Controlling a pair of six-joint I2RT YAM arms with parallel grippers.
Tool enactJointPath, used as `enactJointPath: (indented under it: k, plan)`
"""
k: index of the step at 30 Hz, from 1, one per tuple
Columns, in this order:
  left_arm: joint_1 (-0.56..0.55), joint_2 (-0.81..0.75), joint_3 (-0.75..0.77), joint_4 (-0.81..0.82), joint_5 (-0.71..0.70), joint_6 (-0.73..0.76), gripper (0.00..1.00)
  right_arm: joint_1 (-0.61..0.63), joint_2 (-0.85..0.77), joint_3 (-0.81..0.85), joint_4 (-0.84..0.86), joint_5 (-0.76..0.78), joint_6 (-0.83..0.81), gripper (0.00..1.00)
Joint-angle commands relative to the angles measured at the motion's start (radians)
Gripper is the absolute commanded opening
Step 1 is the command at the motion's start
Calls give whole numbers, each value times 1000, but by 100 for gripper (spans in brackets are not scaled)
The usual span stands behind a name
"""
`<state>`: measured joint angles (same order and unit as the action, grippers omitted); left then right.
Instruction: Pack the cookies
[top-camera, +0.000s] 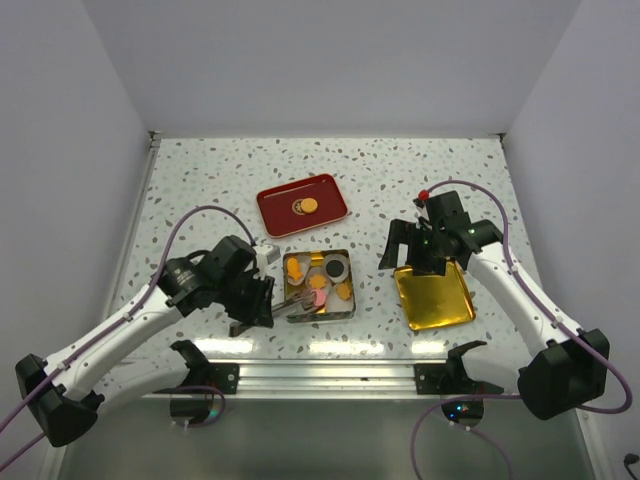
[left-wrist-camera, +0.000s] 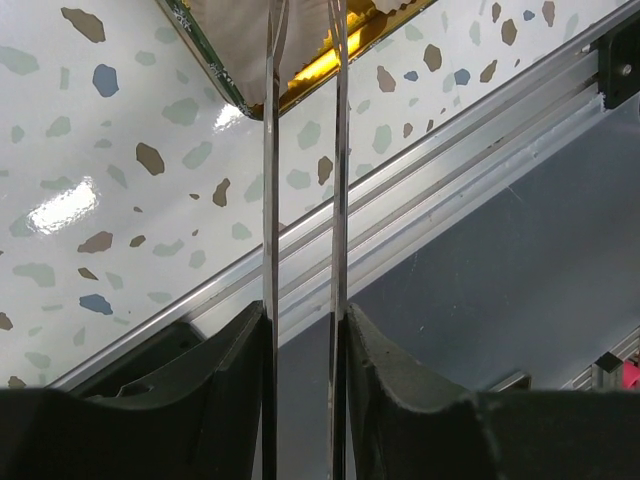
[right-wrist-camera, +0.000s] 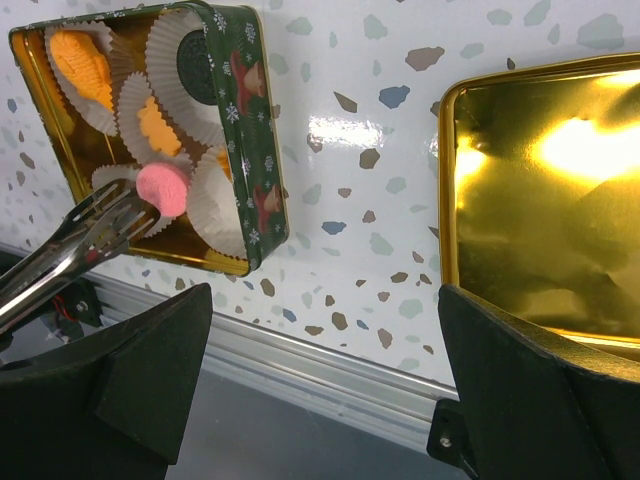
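- The left gripper (left-wrist-camera: 305, 325) has its jaws clamped on thin steel tongs (left-wrist-camera: 271, 200), whose blades run out ahead, nearly together.
- The tong tips pinch a round, matte pink cookie (right-wrist-camera: 163, 188) over the tin (right-wrist-camera: 245, 120), which has green walls printed with snowflakes and a gold inside.
- In the tin, fluted white paper cups (right-wrist-camera: 215, 205) hold orange cookies (right-wrist-camera: 80, 55) and a dark cookie (right-wrist-camera: 197, 68).
- The right gripper (right-wrist-camera: 325, 350) has its jaws spread wide, holding nothing. The tin lies ahead of one jaw and a glossy gold lid (right-wrist-camera: 540, 200) ahead of the other.

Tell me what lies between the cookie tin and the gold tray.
Nothing but bare speckled table separates the tin from the gold tray. The right wrist view shows that stretch most clearly.
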<state>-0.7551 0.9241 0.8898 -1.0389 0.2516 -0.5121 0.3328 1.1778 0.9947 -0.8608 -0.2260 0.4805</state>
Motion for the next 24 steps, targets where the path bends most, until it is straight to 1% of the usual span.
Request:
enactJointPath:
  k: [1, 19, 21, 22, 24]
  plan:
    - [-4, 10, -9, 50, 14, 17, 39, -3, -1, 2, 0, -3, -13, 99]
    - [-6, 39, -9, 53, -9, 32, 37, -2, -14, -10, -1, 1, -5, 99]
    - [-4, 42, -14, 48, -20, 35, 39, -3, -17, -13, 0, 1, -3, 99]
    - [-4, 44, -14, 51, -18, 34, 44, -3, -15, -14, 0, 1, -3, 99]
    - [-4, 44, -23, 72, -8, 30, 46, -3, -17, -16, 0, 1, -2, 99]
